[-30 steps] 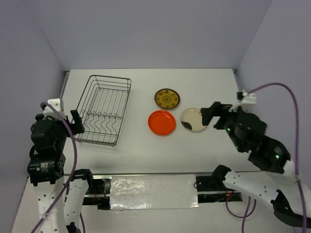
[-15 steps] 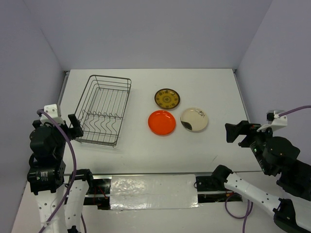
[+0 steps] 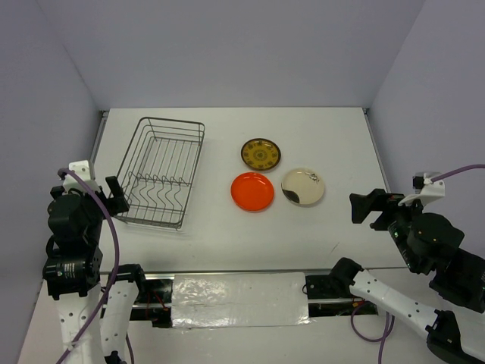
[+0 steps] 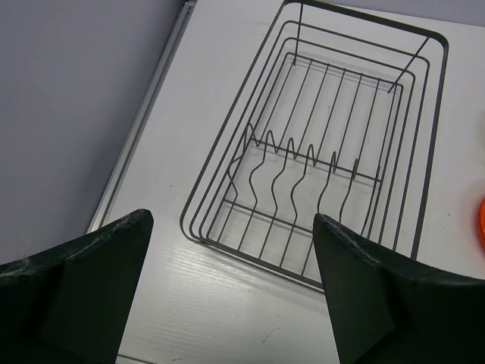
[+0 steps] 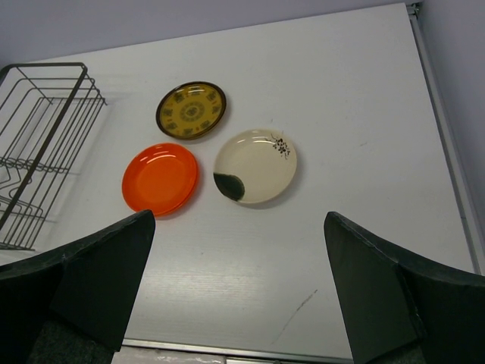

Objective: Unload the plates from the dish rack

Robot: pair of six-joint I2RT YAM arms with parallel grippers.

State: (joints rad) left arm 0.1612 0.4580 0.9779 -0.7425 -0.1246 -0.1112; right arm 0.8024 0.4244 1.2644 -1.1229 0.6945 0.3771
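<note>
The grey wire dish rack [image 3: 161, 171] [image 4: 326, 152] stands at the left of the table with nothing in it. Three plates lie flat on the table to its right: an orange-red one [image 3: 252, 191] [image 5: 160, 178], a dark brown one with a gold pattern [image 3: 261, 154] [image 5: 191, 110], and a cream one with a dark blotch [image 3: 303, 186] [image 5: 255, 165]. My left gripper [image 3: 116, 196] [image 4: 231, 292] hangs open just short of the rack's near end. My right gripper [image 3: 369, 207] [image 5: 239, 288] is open above the table's right front, well away from the plates.
The table's raised left edge [image 4: 144, 121] runs beside the rack. Its right edge [image 5: 447, 136] lies past the cream plate. A thin dark scratch [image 5: 295, 315] marks the surface near the front. Purple walls enclose the table on three sides.
My right arm has pulled back from beside the cream plate to the table's right front, most of it in the first half second. The left arm has barely moved. Plates and rack are unmoved.
</note>
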